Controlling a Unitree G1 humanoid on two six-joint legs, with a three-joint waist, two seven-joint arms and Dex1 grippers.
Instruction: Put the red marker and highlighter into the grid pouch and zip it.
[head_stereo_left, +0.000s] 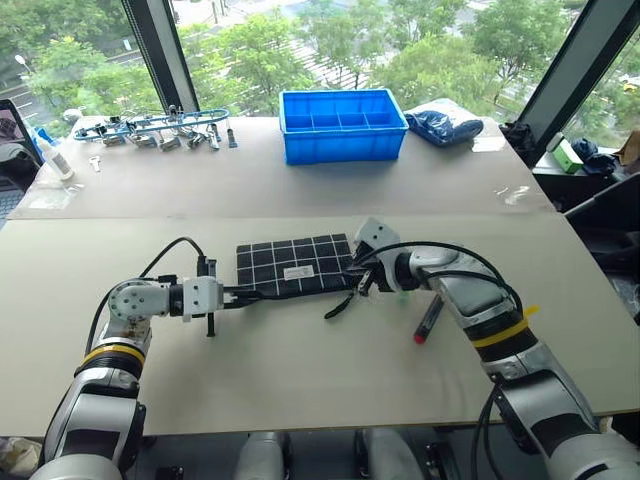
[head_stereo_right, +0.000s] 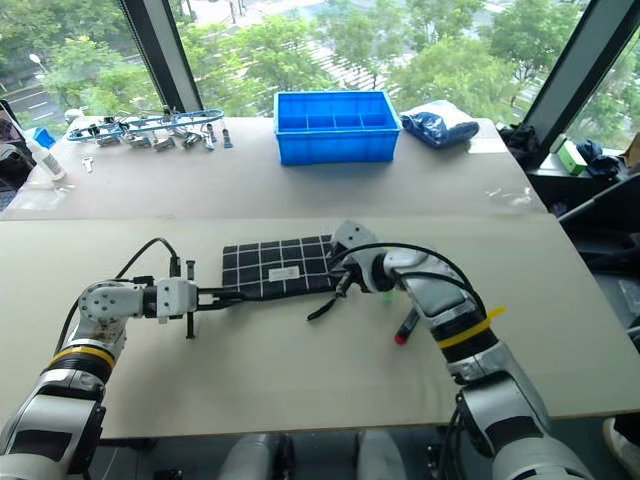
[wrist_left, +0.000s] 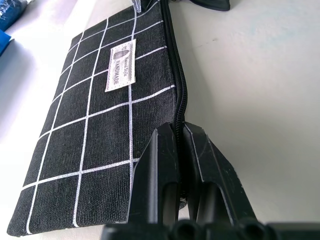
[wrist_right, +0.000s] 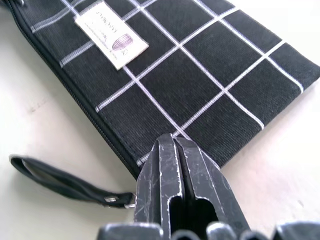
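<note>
The left gripper pinches the pouch's near edge. The right gripper, fingers opening, holds nothing by the strap. The marker and highlighter lie outside, so zipping now could leave them out.

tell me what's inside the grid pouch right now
Cannot be seen: the grid pouch lies flat, its zipper closed along the visible stretch. The red marker lies outside on the table.
</note>
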